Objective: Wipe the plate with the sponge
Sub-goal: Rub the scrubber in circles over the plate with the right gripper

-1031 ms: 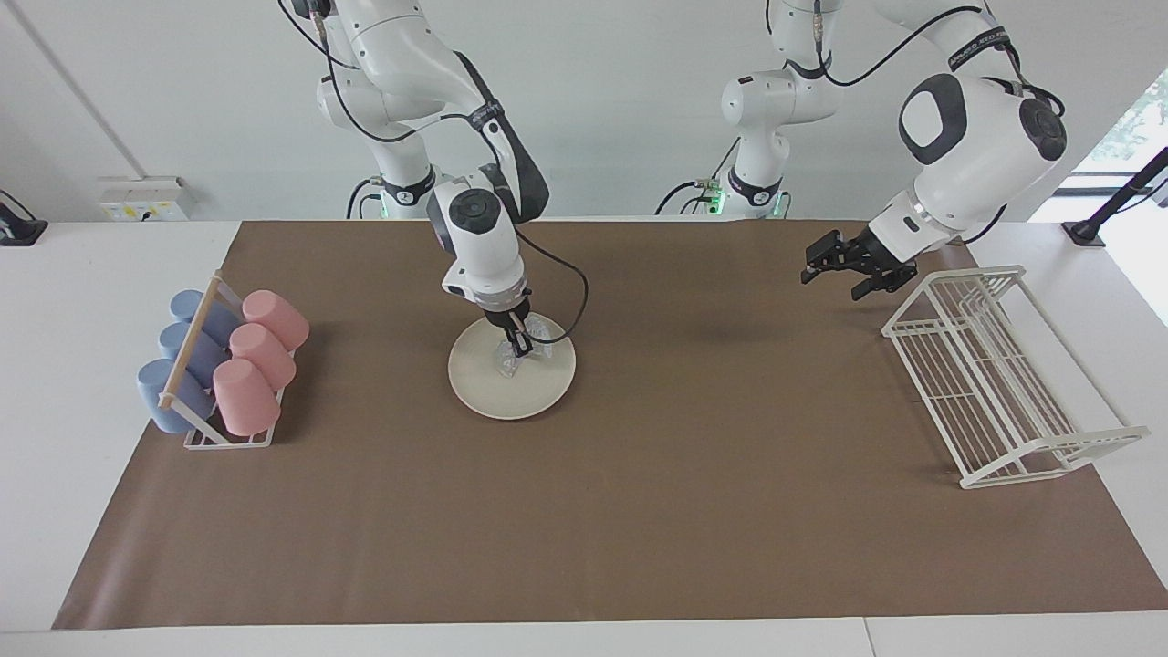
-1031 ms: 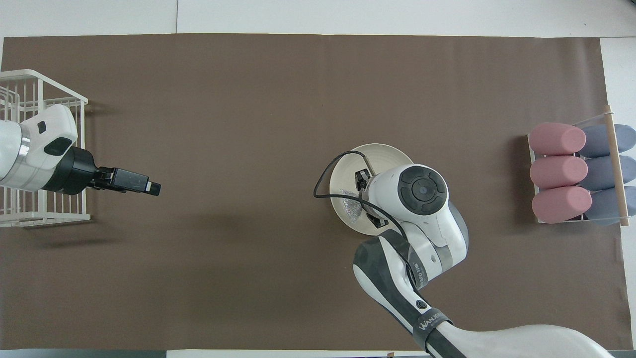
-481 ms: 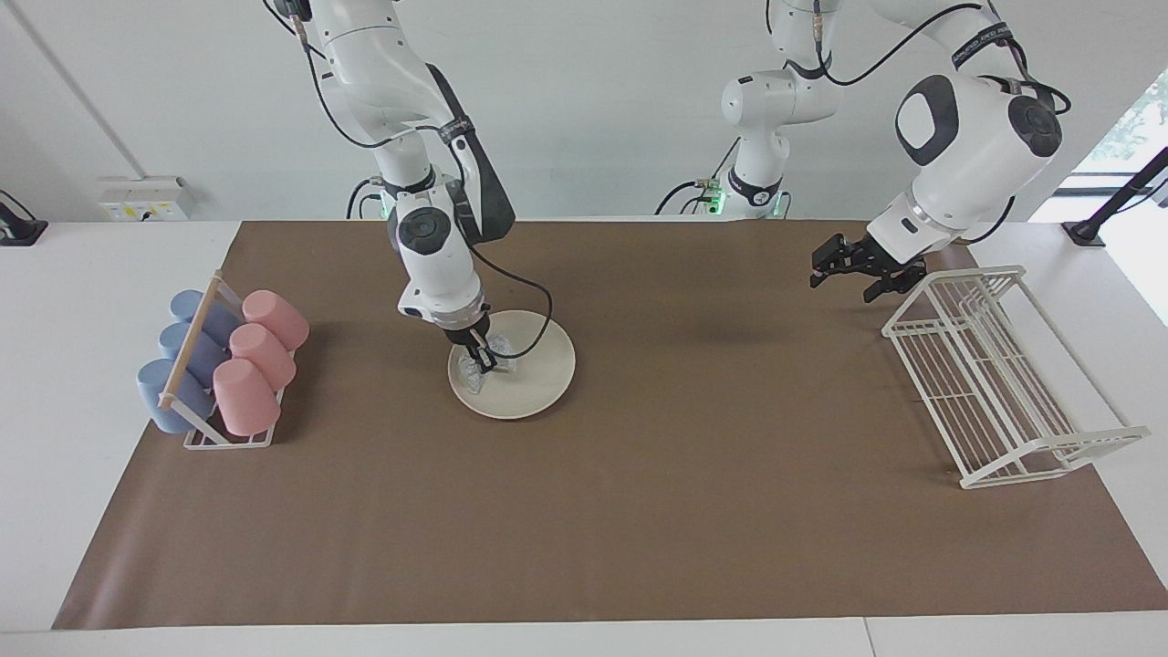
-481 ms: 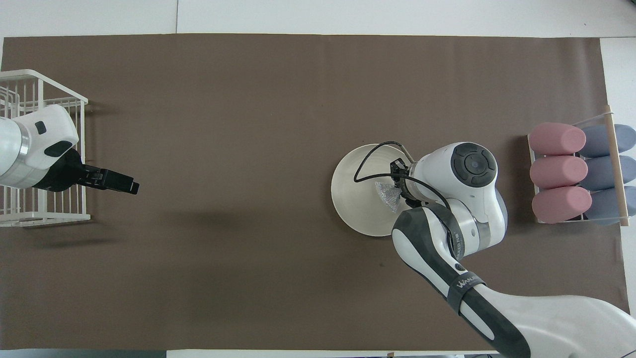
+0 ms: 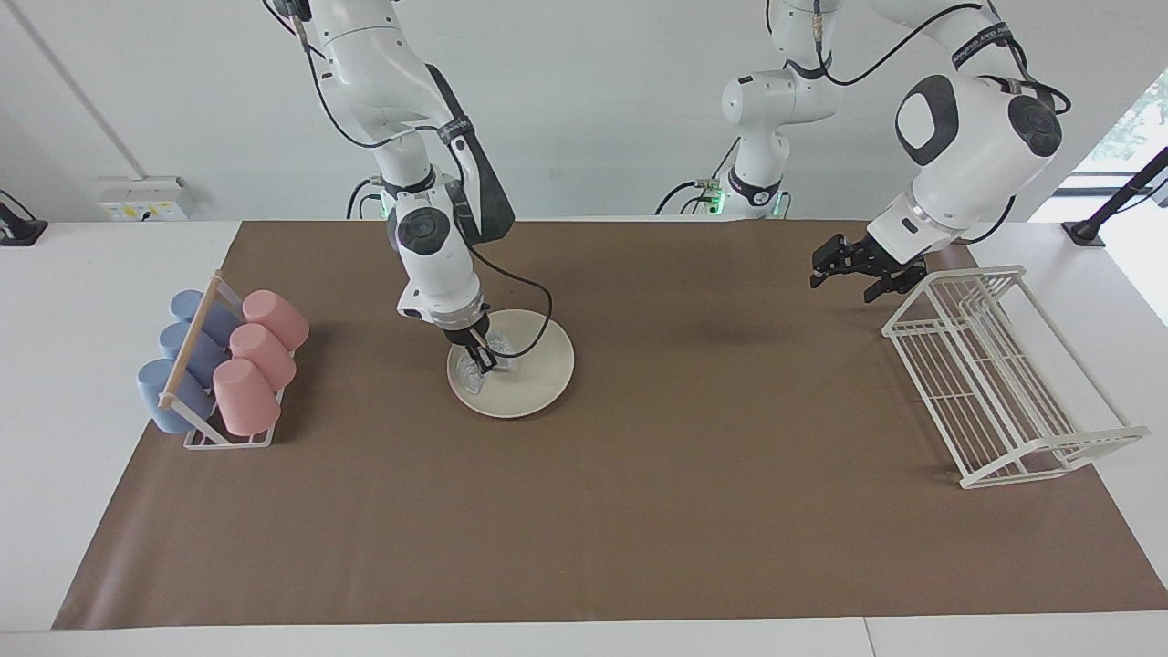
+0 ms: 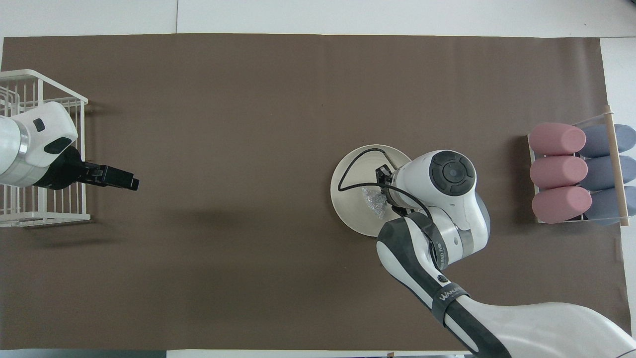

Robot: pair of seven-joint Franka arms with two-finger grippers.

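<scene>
We are looking at a robotics lab bench. Two white arms are bolted at the edge of a white table covered by brown paper, against a bare white wall with cabling.

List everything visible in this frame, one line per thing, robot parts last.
plate: 1, cream-white, on the brown mat, toward the right arm's end.
sponge: 1, silvery-grey, pressed on the plate.
pink cups: 3, lying in the cup rack.
blue cups: 3, in the same rack, beside the pink ones.
cup rack: 1, white wire with wooden bar, at the right arm's end.
dish rack: 1, white wire, at the left arm's end.
mat: 1, brown, covering the table.
right hand: shut on the sponge, over the plate.
left hand: waiting beside the dish rack.
</scene>
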